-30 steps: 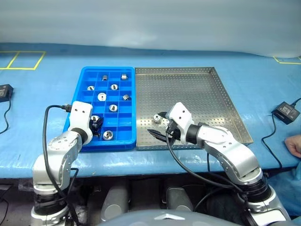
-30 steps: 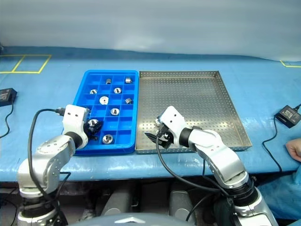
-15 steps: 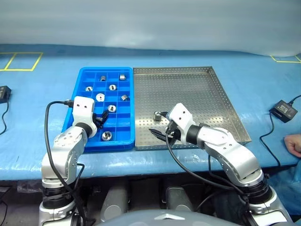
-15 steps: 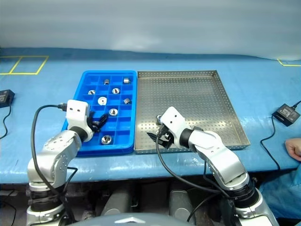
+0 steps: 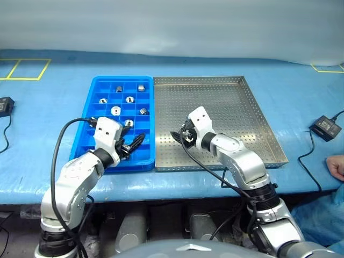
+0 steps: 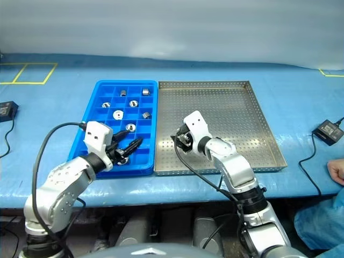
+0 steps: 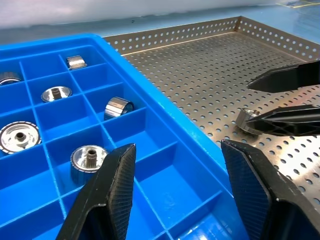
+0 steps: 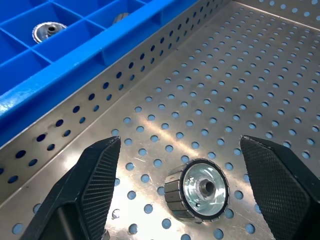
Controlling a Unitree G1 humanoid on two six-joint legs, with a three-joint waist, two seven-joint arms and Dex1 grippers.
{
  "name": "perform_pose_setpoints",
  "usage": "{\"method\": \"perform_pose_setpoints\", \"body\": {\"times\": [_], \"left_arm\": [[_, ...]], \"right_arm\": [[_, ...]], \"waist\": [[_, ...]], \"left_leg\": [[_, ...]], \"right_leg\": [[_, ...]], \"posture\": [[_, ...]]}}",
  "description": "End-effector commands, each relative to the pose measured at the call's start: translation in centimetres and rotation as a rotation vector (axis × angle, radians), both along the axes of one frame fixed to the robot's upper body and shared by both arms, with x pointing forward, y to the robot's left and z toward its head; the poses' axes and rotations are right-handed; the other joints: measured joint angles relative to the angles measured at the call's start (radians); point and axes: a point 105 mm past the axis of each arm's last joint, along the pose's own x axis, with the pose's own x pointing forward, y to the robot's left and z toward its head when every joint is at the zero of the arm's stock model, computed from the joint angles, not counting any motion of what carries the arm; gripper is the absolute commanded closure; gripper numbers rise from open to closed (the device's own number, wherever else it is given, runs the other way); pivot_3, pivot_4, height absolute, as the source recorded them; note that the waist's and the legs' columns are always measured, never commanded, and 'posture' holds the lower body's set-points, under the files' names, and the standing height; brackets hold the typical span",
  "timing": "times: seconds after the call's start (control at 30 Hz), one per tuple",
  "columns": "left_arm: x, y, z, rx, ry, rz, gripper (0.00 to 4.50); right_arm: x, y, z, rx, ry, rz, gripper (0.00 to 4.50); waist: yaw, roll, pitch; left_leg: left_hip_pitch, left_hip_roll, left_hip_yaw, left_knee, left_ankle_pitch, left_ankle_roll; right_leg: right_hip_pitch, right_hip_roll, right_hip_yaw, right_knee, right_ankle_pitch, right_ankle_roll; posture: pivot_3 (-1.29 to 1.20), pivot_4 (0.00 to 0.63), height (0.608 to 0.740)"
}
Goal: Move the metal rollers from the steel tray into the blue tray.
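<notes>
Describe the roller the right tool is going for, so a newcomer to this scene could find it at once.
Start at the steel tray, right of the blue tray. Near its left wall, toward the front, the right tool stands open around one metal roller. Unlike the rollers sitting in blue compartments, it lies alone on the perforated floor, its holed end face turned up toward the right wrist camera.

The two head views look forward and down from above and behind both arms, far enough back to take in both trays and the blue-covered counter point(image 5: 48, 107) around them. Both show the same scene, slightly offset sideways.

The left wrist view sits close behind the left pincer point(image 7: 175, 185) and looks low along its fingers, across the bright blue compartmented plastic tray point(image 7: 165, 130) to the perforated steel tray point(image 7: 200, 70) beyond.

The right wrist view sits very close behind the right pincer point(image 8: 180, 192), facing the perforated floor. Both wrist views share one shiny ribbed metal roller point(image 8: 197, 190) lying between the right pincer's fingers.
</notes>
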Motion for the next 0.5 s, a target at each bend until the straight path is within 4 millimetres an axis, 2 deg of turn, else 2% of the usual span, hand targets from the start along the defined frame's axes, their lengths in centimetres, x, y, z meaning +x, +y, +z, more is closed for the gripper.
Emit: {"method": "perform_pose_setpoints", "body": {"times": [0.03, 0.17, 0.37, 0.47, 0.5], "left_arm": [[-0.6, -1.0, 1.3, -0.003, -0.061, -0.048, 1.55], [-1.0, -1.2, 1.3, -0.017, -0.063, -0.066, 1.55], [-1.6, -1.6, 1.2, -0.012, -0.068, -0.106, 1.55], [-1.5, -1.5, 1.2, -0.011, -0.069, -0.105, 1.51], [-1.5, -1.5, 1.2, -0.011, -0.069, -0.104, 1.51]], "right_arm": [[0.3, -0.5, 0.6, -0.016, -0.017, -0.026, 0.49], [0.7, -1.5, -0.3, -0.043, 0.032, -0.090, 0.49], [0.7, -1.2, -0.7, 0.008, 0.078, -0.103, 0.49], [0.9, -1.3, -0.8, 0.027, 0.088, -0.121, 1.12], [1.0, -1.4, -0.8, 0.025, 0.090, -0.126, 1.47]], "waist": [[0.000, 0.000, 0.000], [-0.001, 0.000, 0.000], [-0.001, 0.000, 0.000], [-0.001, 0.000, 0.000], [0.000, 0.000, 0.000]], "left_leg": [[0.000, 0.000, 0.000, 0.000, 0.000, 0.000], [0.000, 0.001, 0.000, 0.000, 0.000, 0.000], [0.000, 0.001, 0.000, 0.000, 0.000, 0.000], [0.000, 0.001, 0.000, 0.000, 0.000, 0.000], [0.000, 0.001, 0.000, 0.000, 0.000, 0.000]], "right_leg": [[0.000, 0.000, 0.000, 0.000, 0.000, 0.000], [0.000, 0.000, 0.000, 0.000, -0.001, 0.001], [0.000, 0.001, 0.000, 0.000, -0.001, 0.001], [0.000, 0.001, 0.000, 0.000, -0.001, 0.001], [0.000, 0.001, 0.000, 0.000, -0.001, 0.001]], "posture": [[0.06, 0.150, 0.740], [0.05, 0.150, 0.740], [0.06, 0.150, 0.740], [0.06, 0.150, 0.740], [0.06, 0.150, 0.740]]}}
